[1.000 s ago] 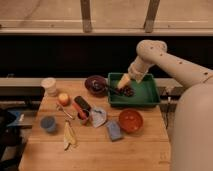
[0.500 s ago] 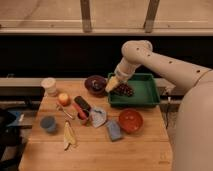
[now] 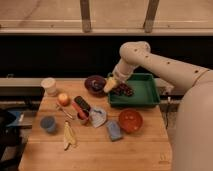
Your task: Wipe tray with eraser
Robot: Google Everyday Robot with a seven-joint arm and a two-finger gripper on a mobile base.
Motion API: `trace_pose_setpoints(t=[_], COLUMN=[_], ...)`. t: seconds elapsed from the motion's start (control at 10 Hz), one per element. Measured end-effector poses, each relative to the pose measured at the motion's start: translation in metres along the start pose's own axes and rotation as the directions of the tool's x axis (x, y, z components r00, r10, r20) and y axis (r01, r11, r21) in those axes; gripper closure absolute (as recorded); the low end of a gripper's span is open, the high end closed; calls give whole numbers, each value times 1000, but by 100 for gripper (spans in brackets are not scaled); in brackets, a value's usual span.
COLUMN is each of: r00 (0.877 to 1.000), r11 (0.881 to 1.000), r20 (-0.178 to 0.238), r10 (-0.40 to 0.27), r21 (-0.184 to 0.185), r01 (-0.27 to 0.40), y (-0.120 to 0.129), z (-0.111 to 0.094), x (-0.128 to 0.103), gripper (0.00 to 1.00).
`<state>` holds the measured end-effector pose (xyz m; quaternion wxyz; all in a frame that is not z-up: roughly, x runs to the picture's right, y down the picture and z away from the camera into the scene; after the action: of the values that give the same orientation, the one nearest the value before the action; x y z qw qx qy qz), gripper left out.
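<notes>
Camera view gives me my end effector (image 3: 111, 85) only as a pale yellowish tip at the left rim of the tray (image 3: 146, 86), between that rim and a dark bowl (image 3: 94, 83). Its fingers stand apart, and I can make out nothing between them. A dark reddish cluster (image 3: 123, 90) lies in the tray's left half, just beside the tip; I cannot tell what it is. My own body cuts off the right side of the scene, and the tray's right rim runs close to it.

My arm reaches out from the right, bends at a high elbow above the tray, and slopes down and to the left toward the tip.

On the worktop (image 3: 125, 155) I count one green tray, one black eraser (image 3: 82, 103), one apple (image 3: 63, 98), one blue sponge (image 3: 114, 130), two bowls, the dark one and an orange bowl (image 3: 130, 120), and two cups, a white cup (image 3: 49, 86) and a blue-grey cup (image 3: 48, 123). The eraser lies well left of the tray, near the apple, apart from my end effector.
</notes>
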<state>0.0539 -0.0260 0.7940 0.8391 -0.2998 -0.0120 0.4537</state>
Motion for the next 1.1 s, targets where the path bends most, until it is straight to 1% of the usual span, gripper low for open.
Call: trace_pose_setpoints(t=[0.1,0.3,0.4,0.5,0.6,0.8,1.1], r00=[1000,997,994,990,985,977,977], r11=[1000,997,994,990,985,978,978], r20=[3,12,19,29,39,45,46], r10=[-17,-71,-108,-138,-170,-206,-208], r21=[-1,-2,1,16,30,13,12], r01=[17,71,108,138,169,206,208], y=[8,31,46,56,64,77,77], z=[5,19,28,37,45,56,57], x=[-11,-46,-63,-74,-79,-75,-74], gripper=[22,22,22,22,22,22,22])
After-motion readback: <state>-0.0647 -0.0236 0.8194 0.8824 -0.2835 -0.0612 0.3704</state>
